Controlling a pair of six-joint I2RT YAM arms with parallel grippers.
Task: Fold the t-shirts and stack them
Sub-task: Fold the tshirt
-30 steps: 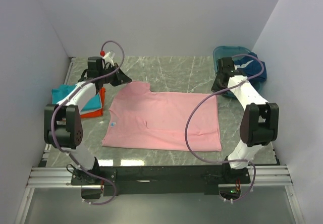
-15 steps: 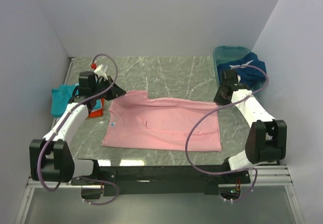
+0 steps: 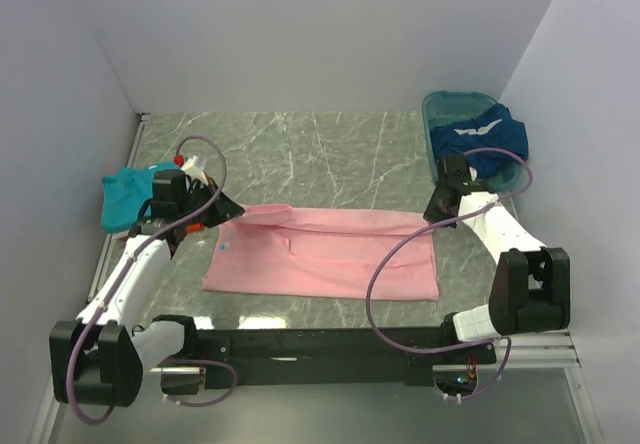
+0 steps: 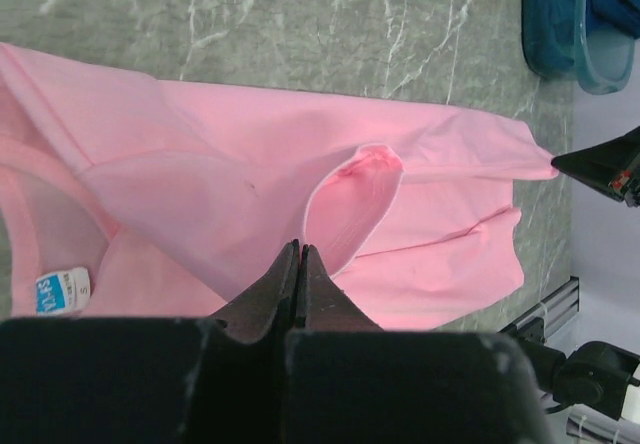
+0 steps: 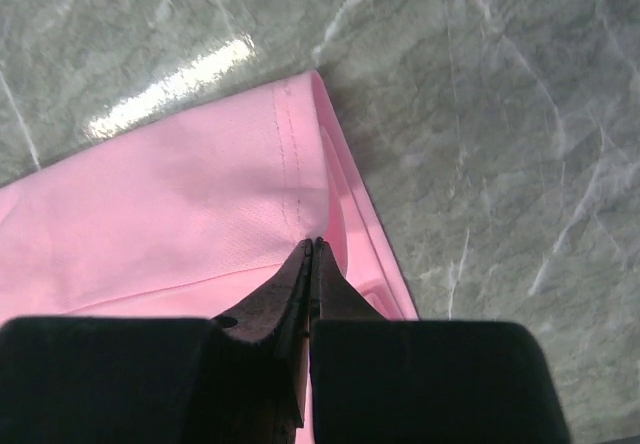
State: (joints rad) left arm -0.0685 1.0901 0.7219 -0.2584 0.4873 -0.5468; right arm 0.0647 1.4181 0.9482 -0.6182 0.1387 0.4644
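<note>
Both arms have pulled back toward their bases vs 1 s ago, dragging the far edge of the pink t-shirt [image 3: 330, 259] w/ them. That edge is now doubled over the body, so the shirt looks narrower front-to-back.

Left end effector [image 3: 226, 207]: fully closed, pinching a fold of pink cloth at the far corner of the collar end. Right end effector [image 3: 437, 207]: also fully closed, nipping the far corner of the hem.

Shirt sits mid-counter [image 3: 330, 144], long axis L-R. Collar end is left, hem end right, size label [image 3: 222, 247] face up near the left end.

Key geometry: the rest of the shirt lies nearside of both grips, i.e. toward the bases. Its near long edge runs approx parallel to the line between the two grips. Each arm owns its own end, and they look roughly level.

Est: lengthwise fold about half done. Next move prob needs both arms to lay the edge down and release it. If one leads, the crease skews off the long axis.

Others: teal t-shirt [image 3: 125, 196] is just left of the left arm. Dark blue t-shirt [image 3: 480, 136] is in the basin [image 3: 432, 109], far right corner.
</note>
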